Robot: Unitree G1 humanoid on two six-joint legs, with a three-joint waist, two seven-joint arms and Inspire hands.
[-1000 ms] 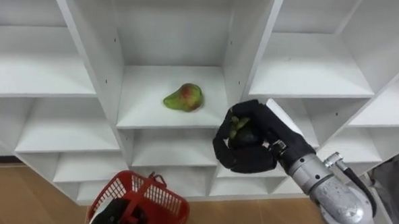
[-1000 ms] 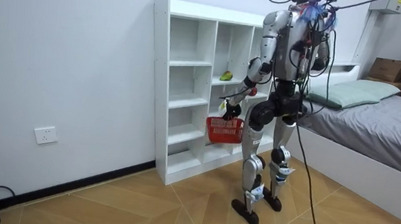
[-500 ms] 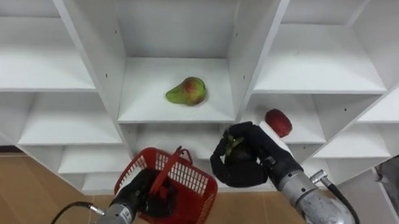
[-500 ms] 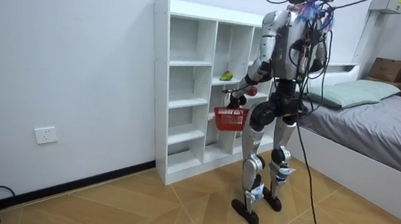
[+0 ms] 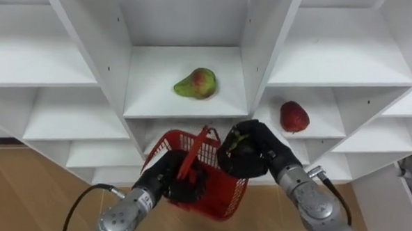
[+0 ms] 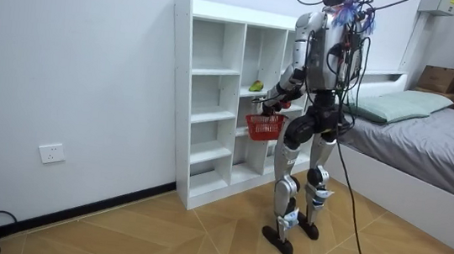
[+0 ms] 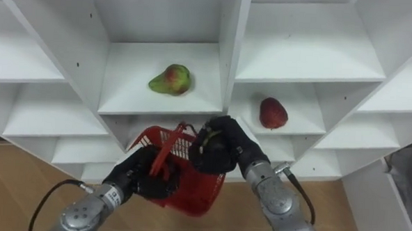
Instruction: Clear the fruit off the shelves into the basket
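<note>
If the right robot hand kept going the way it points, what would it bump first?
Probably the handle of the basket. The right robot hand, curled round a green fruit, points at it from close by; the left robot hand holds the basket. Depth is unclear.

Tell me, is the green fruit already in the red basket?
Not yet: the right hand is curled round the green fruit over the red basket, which the left hand holds.
</note>
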